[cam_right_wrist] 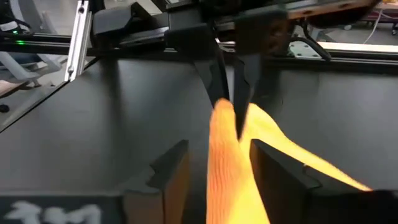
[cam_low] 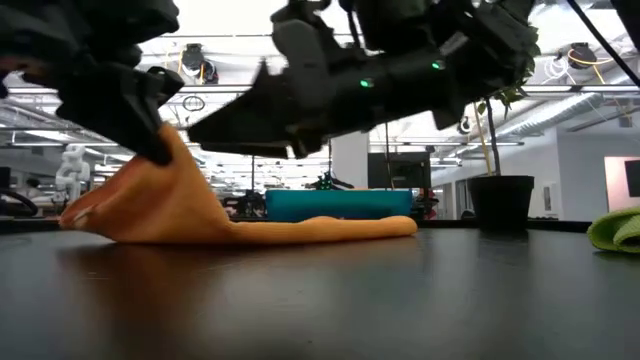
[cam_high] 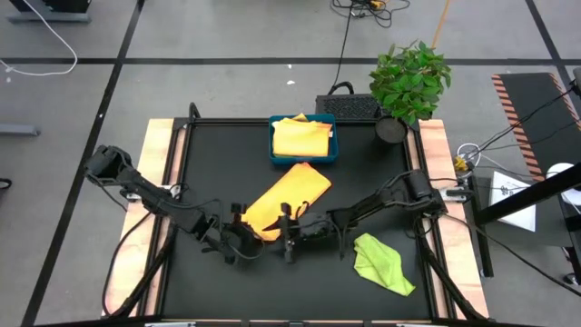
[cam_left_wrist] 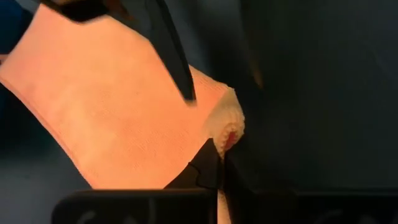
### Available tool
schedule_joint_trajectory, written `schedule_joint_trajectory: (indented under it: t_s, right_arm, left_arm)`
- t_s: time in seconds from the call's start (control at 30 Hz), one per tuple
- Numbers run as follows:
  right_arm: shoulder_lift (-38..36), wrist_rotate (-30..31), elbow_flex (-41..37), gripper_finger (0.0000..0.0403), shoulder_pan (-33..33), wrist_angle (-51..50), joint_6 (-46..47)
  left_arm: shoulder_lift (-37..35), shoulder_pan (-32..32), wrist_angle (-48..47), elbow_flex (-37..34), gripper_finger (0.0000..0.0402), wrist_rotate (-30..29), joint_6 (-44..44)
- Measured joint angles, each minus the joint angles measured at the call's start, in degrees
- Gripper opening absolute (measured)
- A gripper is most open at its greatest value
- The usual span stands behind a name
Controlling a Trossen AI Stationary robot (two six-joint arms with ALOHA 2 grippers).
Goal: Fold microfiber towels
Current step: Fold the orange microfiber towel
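Near the front of the blue tray (cam_high: 305, 142), I see the orange-yellow towel (cam_high: 289, 200) lying stretched out on the black counter (cam_high: 209, 163), running from just in front of the tray toward the front edge. My left gripper (cam_high: 238, 233) is clamped tight on the towel's corner farthest from the tray; the low view shows that corner pulled up into a peak off the counter while the rest of the cloth lies flat. My right gripper (cam_high: 289, 238) sits just beside the left one at the same end of the towel. Its fingers (cam_right_wrist: 273, 168) stand apart on either side of a raised ridge of the orange cloth, not pressing on it as far as I can see. A pale yellow towel (cam_high: 301, 136) lies folded inside the tray. A lime green towel (cam_high: 383, 263) lies crumpled on the counter, well apart from the tray, on my right arm's side. A potted plant (cam_high: 408, 82) stands beside the tray at the counter's back corner.
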Motion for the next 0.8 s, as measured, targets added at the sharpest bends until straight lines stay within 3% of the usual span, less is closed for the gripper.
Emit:
schedule_joint_trajectory:
  t_s: [0.2, 0.43, 0.6, 0.8]
  right_arm:
    - [1.21, 0.25, 3.75, 0.0188, 0.00, -4.07, -0.28]
    - [1.13, 1.64, 3.86, 0.0166, -0.07, -4.55, 0.05]
    - [1.13, 3.65, 3.86, 0.0120, -0.04, -5.10, -1.57]
    - [1.02, 4.87, 3.86, 0.0027, -0.11, -6.12, -2.90]
  left_arm:
    - [-0.02, 1.48, 1.53, 0.30, 0.0005, 0.07, -0.02]
    - [-0.01, 1.63, 3.17, 0.30, 0.0010, 0.49, 1.27]
    - [0.00, 1.70, 3.75, 0.26, 0.0010, 0.59, 1.33]
    - [0.00, 1.66, 4.07, 0.24, 0.0011, 1.04, 1.51]
